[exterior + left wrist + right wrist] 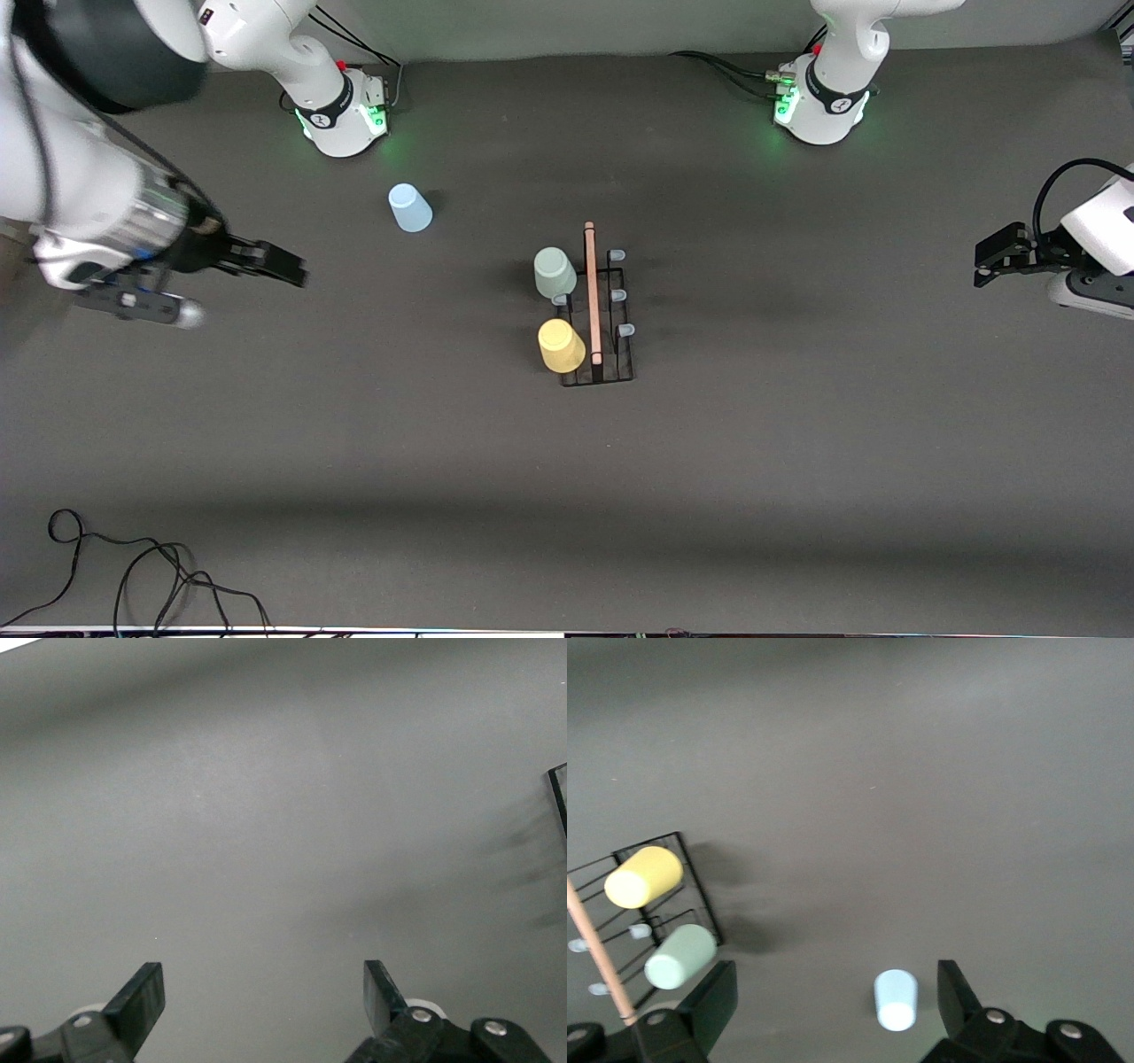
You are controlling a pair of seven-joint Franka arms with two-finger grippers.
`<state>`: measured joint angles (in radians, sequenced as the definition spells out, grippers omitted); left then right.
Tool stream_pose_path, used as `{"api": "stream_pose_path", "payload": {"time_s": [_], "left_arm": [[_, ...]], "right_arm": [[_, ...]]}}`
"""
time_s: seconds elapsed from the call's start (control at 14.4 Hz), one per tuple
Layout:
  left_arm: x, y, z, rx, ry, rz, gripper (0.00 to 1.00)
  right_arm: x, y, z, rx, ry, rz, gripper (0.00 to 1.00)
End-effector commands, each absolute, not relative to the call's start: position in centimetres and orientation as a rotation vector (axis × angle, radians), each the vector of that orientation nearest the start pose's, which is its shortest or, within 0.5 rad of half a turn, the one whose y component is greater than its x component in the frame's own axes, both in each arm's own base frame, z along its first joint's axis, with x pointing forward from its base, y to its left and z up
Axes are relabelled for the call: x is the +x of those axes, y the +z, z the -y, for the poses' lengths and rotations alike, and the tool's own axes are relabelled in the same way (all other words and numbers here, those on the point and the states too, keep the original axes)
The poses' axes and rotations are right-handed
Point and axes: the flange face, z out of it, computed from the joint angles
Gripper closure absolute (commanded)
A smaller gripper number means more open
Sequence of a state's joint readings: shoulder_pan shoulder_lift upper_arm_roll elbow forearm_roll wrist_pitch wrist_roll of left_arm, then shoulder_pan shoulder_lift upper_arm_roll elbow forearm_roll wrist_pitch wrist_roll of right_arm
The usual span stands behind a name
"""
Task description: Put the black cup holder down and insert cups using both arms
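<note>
The black cup holder (611, 368) stands mid-table, its wooden rod handle (592, 292) on top. The pale green cup (555, 271) and the yellow cup (561, 345) sit on prongs on the side facing the right arm's end. The light blue cup (409, 207) sits on the table, farther from the front camera and toward the right arm's end. My right gripper (288, 266) hovers open and empty beside that cup. In the right wrist view the right gripper (837, 992) has the blue cup (896, 999) just ahead of it, apart from its fingers. My left gripper (982, 261) waits open at its own end; in its own view the left gripper (264, 992) hangs over bare mat.
Several bare prong caps (618, 295) face the left arm's end. Loose black cables (133, 567) lie at the near edge toward the right arm's end. The arm bases (345, 115) (819, 106) stand along the edge farthest from the camera. A corner of the holder (558, 797) shows in the left wrist view.
</note>
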<state>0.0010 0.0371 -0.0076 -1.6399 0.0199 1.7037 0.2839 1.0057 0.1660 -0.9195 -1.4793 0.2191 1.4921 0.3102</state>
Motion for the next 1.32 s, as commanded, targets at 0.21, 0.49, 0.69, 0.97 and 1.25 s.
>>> {"api": "stream_pose_path", "payload": {"time_s": [0.21,0.49,0.69,0.97,1.25], "left_arm": [[57.5,58.6,0.6,-3.067,-0.04,-0.417,0.0],[57.6,58.7,0.7,-3.081,-0.056,-0.313,0.0],[57.5,58.7,0.7,-3.08,-0.054,-0.314,0.0],[57.5,58.7,0.7,-3.08,-0.054,-0.314,0.0],[57.6,58.7,0.5,-3.086,-0.06,-0.269,0.0]], "right_arm": [[56.6,61.4,-5.3,-3.126,0.118,-0.251,0.0],[56.6,61.2,-5.3,-3.135,0.121,-0.25,0.0],[56.6,61.2,-5.4,-3.135,0.122,-0.248,0.0],[56.7,61.0,-5.0,-3.133,0.123,-0.251,0.0],[57.1,60.4,-3.4,-3.108,0.15,-0.274,0.0]]}}
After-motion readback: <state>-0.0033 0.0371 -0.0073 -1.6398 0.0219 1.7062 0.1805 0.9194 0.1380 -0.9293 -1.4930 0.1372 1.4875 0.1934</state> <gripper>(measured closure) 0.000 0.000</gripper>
